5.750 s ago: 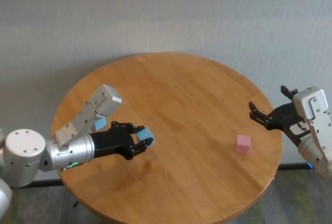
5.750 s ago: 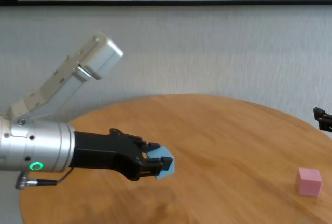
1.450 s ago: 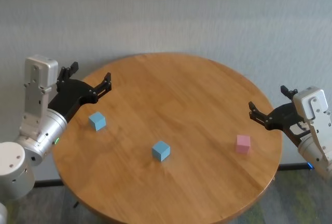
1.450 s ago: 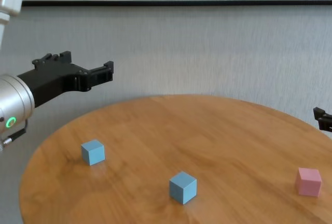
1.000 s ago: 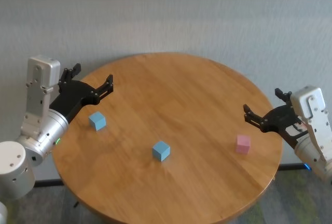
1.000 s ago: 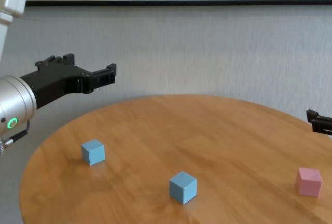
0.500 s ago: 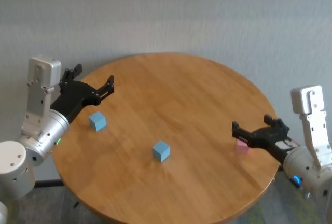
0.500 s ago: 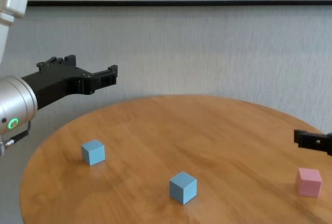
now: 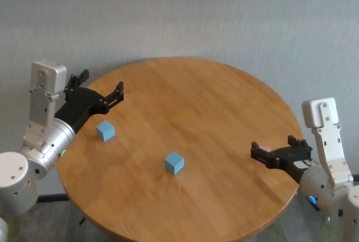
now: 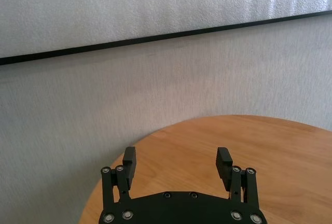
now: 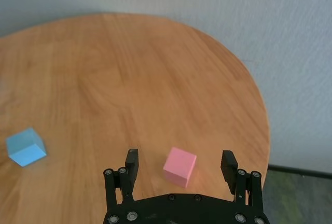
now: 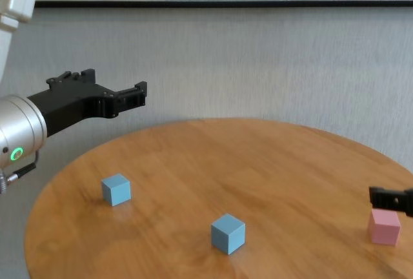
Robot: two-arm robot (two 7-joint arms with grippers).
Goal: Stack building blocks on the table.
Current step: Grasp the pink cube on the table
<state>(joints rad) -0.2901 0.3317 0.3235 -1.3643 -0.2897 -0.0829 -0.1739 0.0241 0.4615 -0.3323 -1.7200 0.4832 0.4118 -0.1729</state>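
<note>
Three building blocks lie apart on the round wooden table. One light blue block sits at the left. Another light blue block sits near the middle front. At the right edge is the pink block; in the head view the right gripper hides most of it. My right gripper hangs open just above the pink block, which shows between its fingers. My left gripper is open and empty, raised over the table's far left rim.
A pale textured wall with a dark horizontal strip stands behind the table. The table's right rim runs close to the pink block, with floor below it. Bare wood lies between the blocks.
My right gripper has come down and in from the table's right edge to sit over the pink block. The left arm has let go of a light blue block, risen and drawn back. That block now rests on the table near the middle front; the other blocks have stayed put.
</note>
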